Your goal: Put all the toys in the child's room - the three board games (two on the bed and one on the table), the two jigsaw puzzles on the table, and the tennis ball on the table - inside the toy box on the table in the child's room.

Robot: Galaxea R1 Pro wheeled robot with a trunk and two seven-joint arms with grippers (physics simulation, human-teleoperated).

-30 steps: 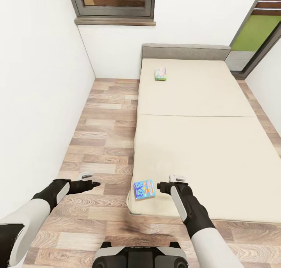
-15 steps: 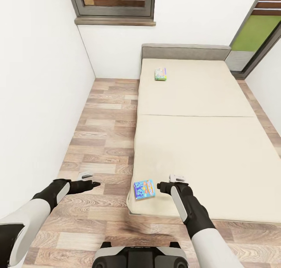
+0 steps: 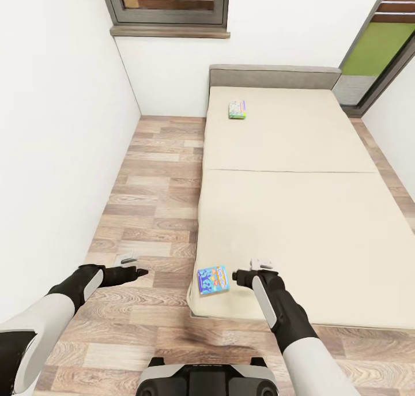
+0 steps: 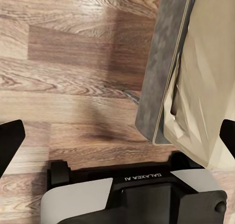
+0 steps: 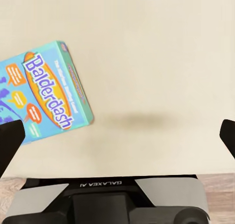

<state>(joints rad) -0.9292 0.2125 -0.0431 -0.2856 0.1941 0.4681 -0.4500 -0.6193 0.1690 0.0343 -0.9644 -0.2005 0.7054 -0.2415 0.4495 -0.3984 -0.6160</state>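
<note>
**Two Open Grippers Near the Foot of the Bed**

The left gripper [image 3: 140,272] hangs over the wood floor [image 3: 153,177], with a white wall [image 3: 52,154] on its far side. Its fingers are spread wide and hold nothing. The corner of the bed [image 4: 196,87] is just beside it.

Between the two grippers lies the blue board game [image 3: 212,279]. It sits flat on the near corner of the bed [image 3: 288,200], close to the edge. The right wrist view shows its cover [image 5: 46,99] with the word "Balderdash" on it.

The right gripper [image 3: 235,276] is just beside that blue game, over the beige mattress. Its fingers are spread wide too, and nothing is in them. They do not touch the game.

Far ahead of the right gripper, near the grey headboard [image 3: 274,76], lies a second board game [image 3: 237,109]. It is pale with many colours.
</note>
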